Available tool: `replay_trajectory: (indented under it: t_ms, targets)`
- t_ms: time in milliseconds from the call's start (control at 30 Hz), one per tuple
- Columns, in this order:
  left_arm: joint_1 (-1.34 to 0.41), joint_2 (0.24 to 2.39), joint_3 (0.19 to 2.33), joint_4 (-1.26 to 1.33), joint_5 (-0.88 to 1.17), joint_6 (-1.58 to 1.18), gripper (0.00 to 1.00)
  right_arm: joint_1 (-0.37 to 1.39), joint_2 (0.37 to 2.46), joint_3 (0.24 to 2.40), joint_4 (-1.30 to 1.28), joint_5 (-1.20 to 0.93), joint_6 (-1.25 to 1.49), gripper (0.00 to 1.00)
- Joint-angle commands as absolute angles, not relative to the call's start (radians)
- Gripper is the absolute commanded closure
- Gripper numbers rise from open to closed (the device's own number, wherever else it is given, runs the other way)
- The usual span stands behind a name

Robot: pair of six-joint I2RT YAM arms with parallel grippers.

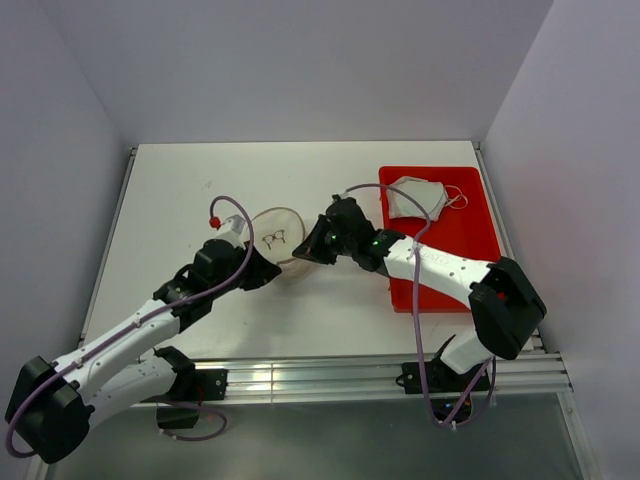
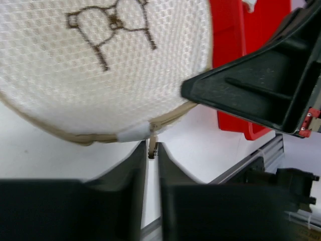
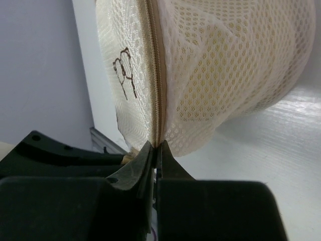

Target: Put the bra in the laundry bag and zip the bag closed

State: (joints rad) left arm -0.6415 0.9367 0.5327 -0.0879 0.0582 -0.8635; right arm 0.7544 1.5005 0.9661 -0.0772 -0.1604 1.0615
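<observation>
Left gripper (image 2: 152,150), almost shut, pinches the zipper pull (image 2: 153,142) at the laundry bag (image 1: 277,236) rim. The right gripper (image 3: 156,148) clamps its zipper seam. The yellow bra (image 3: 215,70) shows inside the mesh. The table (image 1: 170,200) stretches left, and the red tray (image 1: 470,250) lies near on the right.

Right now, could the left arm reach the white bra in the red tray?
Probably not: the left gripper is shut on the zip tab of the bag, and the right arm lies across the way to the red tray holding the white bra.
</observation>
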Motion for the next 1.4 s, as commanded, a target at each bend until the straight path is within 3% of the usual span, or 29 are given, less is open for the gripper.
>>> replay_trajectory:
  t_ms: [0,100,200,400,467,500,633,700,833,967,1067,1100,1367]
  targets:
    - [-0.612,0.894,0.578,-0.184,-0.023,-0.818,0.74,0.713,1.506,1.034,-0.121,-0.095,1.006,1.0]
    - [-0.612,0.858,0.638,-0.241,-0.073,-0.81,0.45,0.707,1.557,1.127,-0.147,-0.095,0.99,1.0]
    - [-0.614,0.813,0.707,-0.307,-0.129,-0.798,0.29,0.695,1.63,1.269,-0.195,-0.095,0.962,1.0]
    - [-0.614,0.759,0.798,-0.393,-0.189,-0.772,0.27,0.658,1.776,1.526,-0.245,-0.113,0.946,0.99]
    - [-0.612,0.753,0.801,-0.399,-0.19,-0.766,0.28,0.655,1.804,1.574,-0.265,-0.12,0.943,0.87]
    - [-0.612,0.75,0.801,-0.402,-0.189,-0.765,0.28,0.653,1.818,1.601,-0.282,-0.117,0.937,0.73]
    - [-0.612,0.738,0.782,-0.388,-0.186,-0.767,0.28,0.653,1.789,1.577,-0.285,-0.094,0.936,0.53]
    - [-0.612,0.744,0.779,-0.379,-0.18,-0.77,0.28,0.653,1.76,1.54,-0.282,-0.089,0.933,0.46]
    - [-0.612,0.759,0.784,-0.361,-0.161,-0.77,0.29,0.653,1.689,1.468,-0.296,-0.065,0.917,0.41]
    - [-0.612,0.764,0.785,-0.338,-0.152,-0.769,0.29,0.653,1.495,1.311,-0.285,0.049,0.879,0.31]
    - [-0.612,0.77,0.792,-0.334,-0.149,-0.755,0.29,0.655,1.343,1.218,-0.288,0.107,0.836,0.17]
    - [-0.612,0.772,0.798,-0.333,-0.15,-0.749,0.28,0.655,1.307,1.201,-0.305,0.145,0.809,0.0]
    - [-0.612,0.761,0.827,-0.339,-0.13,-0.683,0.27,0.657,0.881,0.953,-0.327,0.319,0.718,0.0]
